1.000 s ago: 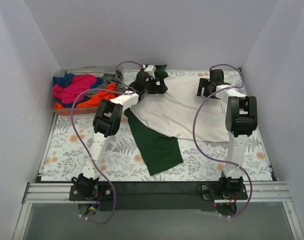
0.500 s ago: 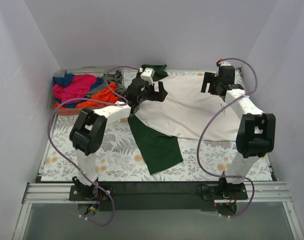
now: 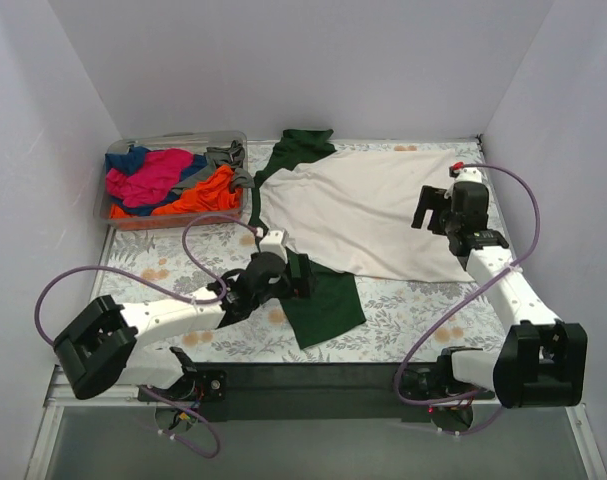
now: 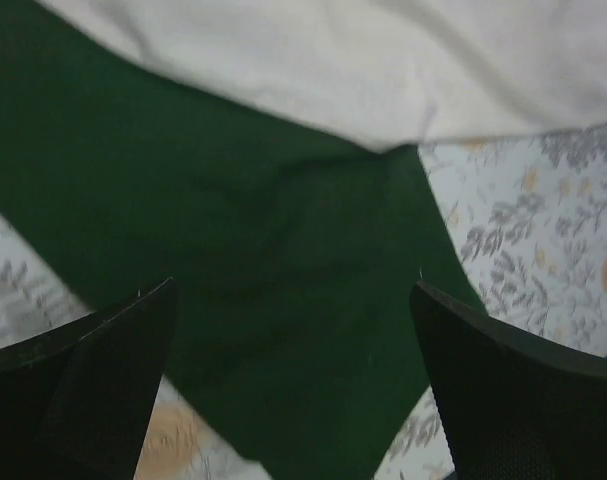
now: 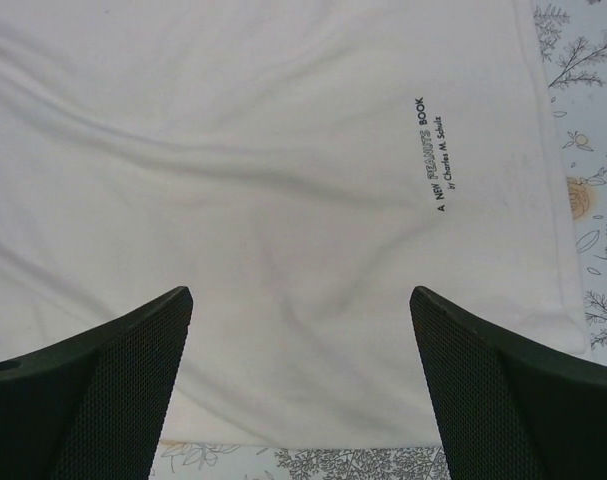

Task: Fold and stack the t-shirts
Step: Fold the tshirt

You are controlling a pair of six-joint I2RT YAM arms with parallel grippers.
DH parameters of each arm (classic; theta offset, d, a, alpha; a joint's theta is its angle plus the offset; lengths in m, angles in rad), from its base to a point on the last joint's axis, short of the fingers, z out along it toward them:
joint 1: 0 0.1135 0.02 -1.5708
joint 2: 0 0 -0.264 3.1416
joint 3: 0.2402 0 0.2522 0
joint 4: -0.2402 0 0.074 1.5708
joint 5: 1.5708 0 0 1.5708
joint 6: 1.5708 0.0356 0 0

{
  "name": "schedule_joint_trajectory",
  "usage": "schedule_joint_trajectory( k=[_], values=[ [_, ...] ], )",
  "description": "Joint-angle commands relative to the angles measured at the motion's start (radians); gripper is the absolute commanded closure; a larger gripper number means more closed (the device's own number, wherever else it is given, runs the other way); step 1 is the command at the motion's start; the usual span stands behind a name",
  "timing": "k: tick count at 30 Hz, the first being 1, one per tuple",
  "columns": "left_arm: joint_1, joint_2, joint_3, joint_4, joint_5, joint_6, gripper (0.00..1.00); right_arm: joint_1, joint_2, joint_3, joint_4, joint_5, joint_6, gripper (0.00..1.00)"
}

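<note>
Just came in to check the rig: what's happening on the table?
A cream t-shirt lies spread on the table, not yet folded. The left pincer hovers open over its near green sleeve; the right pincer hovers open over the cream body. Neither holds cloth. More shirts lie heaped in the bin.

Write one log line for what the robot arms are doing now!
left gripper: open, above dark green cloth sleeve | right gripper: open, above large cream cloth t-shirt | t-shirt: spread out, unfolded
</note>
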Motion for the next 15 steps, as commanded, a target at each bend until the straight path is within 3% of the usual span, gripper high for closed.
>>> schedule_joint_trajectory(
  k=[1, 5, 9, 15],
  values=[
    [-0.096, -0.134, -0.062, -0.196, -0.155, -0.232, 0.09, -0.005, -0.112, -0.036, 0.051, 0.016, 0.02, 0.18],
    [-0.13, -0.16, -0.083, -0.236, -0.161, -0.286, 0.09, -0.008, -0.187, -0.083, 0.052, 0.043, 0.026, 0.16],
    [-0.133, -0.085, -0.042, -0.322, -0.143, -0.324, 0.09, -0.016, -0.21, -0.096, 0.045, 0.043, 0.017, 0.16],
    [-0.137, -0.041, -0.039, -0.325, -0.11, -0.372, 0.09, -0.035, -0.215, -0.081, 0.045, 0.03, 0.013, 0.15]
  ],
)
